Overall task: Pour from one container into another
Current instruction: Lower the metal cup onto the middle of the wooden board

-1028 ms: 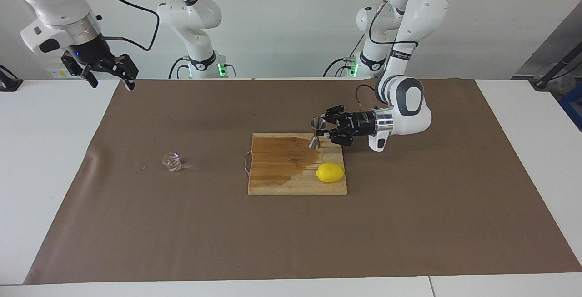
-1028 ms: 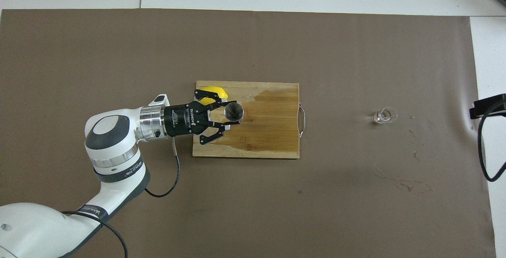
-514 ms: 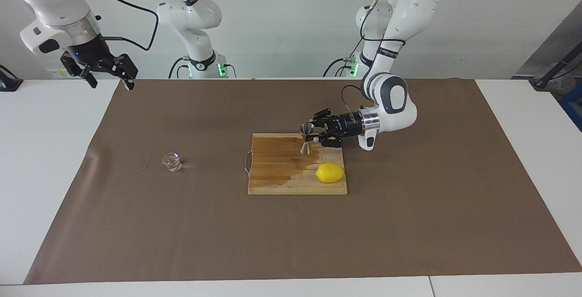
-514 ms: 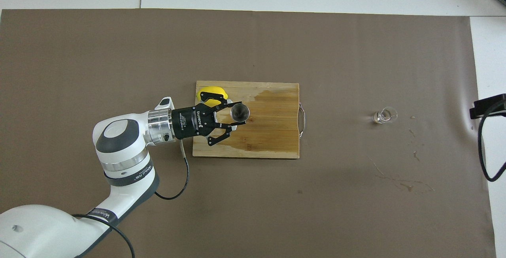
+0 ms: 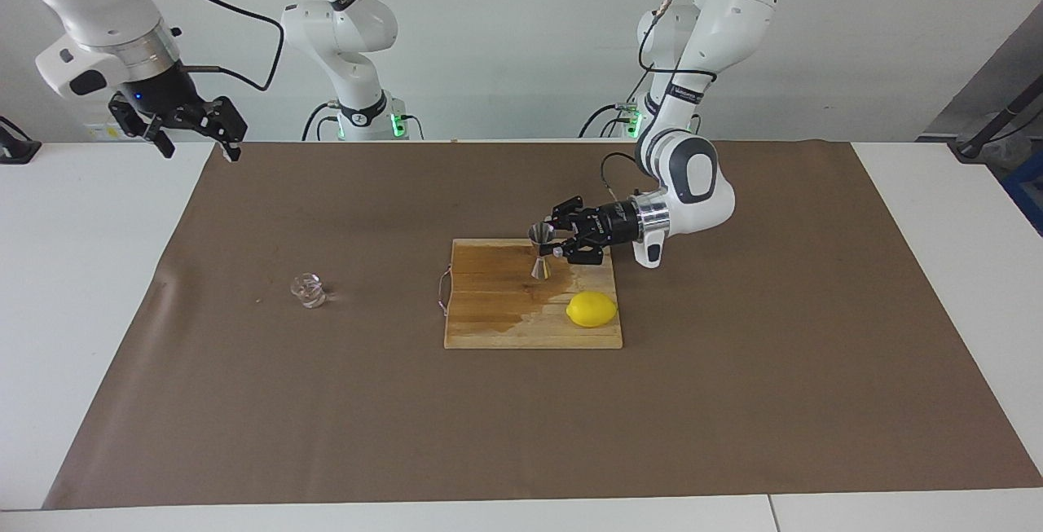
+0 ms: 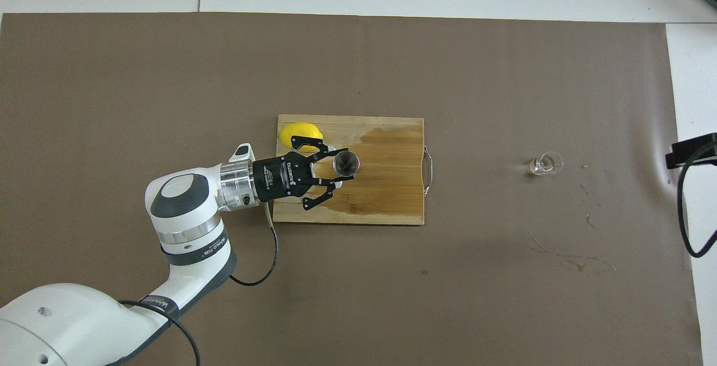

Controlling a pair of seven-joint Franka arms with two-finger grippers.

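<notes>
- The left gripper (image 5: 552,244) reaches in sideways over the wooden cutting board (image 5: 489,328) and pinches the steel jigger (image 5: 539,250) at its narrow waist. The jigger is upright, its base held above the board, not touching it.
- The glass cup (image 5: 309,290) stands alone on the brown mat (image 5: 733,402), well apart from the board, toward the right arm's end of the table.
- The right gripper (image 5: 192,129) waits high by the middle of the mat's right edge, fingers spread, holding nothing.
- Risk: the board's surface looks wet and dark. A jigger released on it could slide or tip, since its foot is small.
- Risk: the lemon (image 5: 591,309) lies on the board near the jigger, farther from the robots; a drifting arm could nudge it and set it rolling.
- Risk: cup and jigger are far apart, so a carried cup may spill before reaching the jigger's narrow mouth.
- Risk: the clear, faceted cup is small; a poor grip could knock it over.
</notes>
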